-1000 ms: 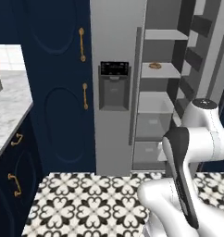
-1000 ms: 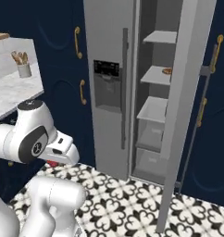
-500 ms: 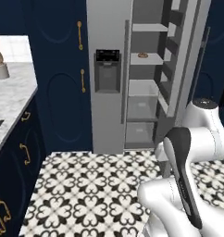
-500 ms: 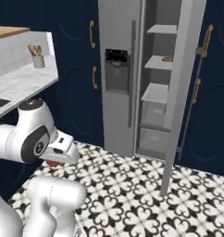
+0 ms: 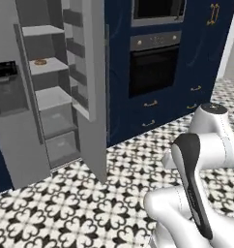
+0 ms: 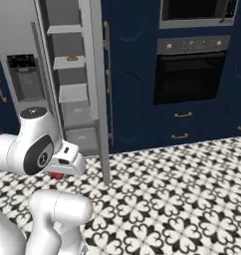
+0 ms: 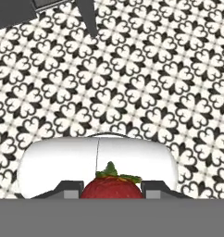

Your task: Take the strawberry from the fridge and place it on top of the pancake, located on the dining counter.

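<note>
Claw [image 7: 112, 193] clamped on the strawberry [image 7: 112, 187] — berry seated between both fingertips, leaves upward. Patterned floor tiles [image 7: 132, 83] lie beyond the claw — fridge [image 5: 56, 97] door open.

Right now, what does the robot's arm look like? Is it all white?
Mostly white. The arm is made of fat, smooth, rounded white pieces, with dark grey-black patches at the joints. One round joint cap is dark grey with a small pale mark on it. The gripper has little dark fingertips. No loose cables show.
</note>
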You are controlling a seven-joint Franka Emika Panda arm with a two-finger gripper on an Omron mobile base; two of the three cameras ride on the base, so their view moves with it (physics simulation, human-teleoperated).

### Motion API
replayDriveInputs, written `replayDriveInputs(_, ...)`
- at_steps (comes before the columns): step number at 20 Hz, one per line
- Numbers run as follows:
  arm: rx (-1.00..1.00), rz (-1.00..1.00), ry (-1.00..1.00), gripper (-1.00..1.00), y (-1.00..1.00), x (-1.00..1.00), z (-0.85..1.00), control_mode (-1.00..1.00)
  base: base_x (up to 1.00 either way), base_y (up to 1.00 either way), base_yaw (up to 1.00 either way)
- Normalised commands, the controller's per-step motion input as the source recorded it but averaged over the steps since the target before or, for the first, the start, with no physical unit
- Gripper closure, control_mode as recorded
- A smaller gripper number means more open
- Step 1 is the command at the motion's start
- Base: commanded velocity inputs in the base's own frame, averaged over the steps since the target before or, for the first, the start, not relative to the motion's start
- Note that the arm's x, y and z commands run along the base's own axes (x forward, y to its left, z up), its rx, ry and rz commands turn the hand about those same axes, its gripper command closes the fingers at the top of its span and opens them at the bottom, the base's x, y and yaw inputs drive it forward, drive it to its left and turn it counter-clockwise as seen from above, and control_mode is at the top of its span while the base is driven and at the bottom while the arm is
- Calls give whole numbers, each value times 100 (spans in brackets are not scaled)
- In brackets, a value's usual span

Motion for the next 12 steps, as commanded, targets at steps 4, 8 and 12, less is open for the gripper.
replayDriveInputs(4,0,0,0,100,0,0,0,100,0,-52,-83)
replayDriveInputs(8,0,0,0,100,0,0,0,100,21,-65,-73)
replayDriveInputs(12,0,0,0,100,0,0,0,100,51,-72,-60)
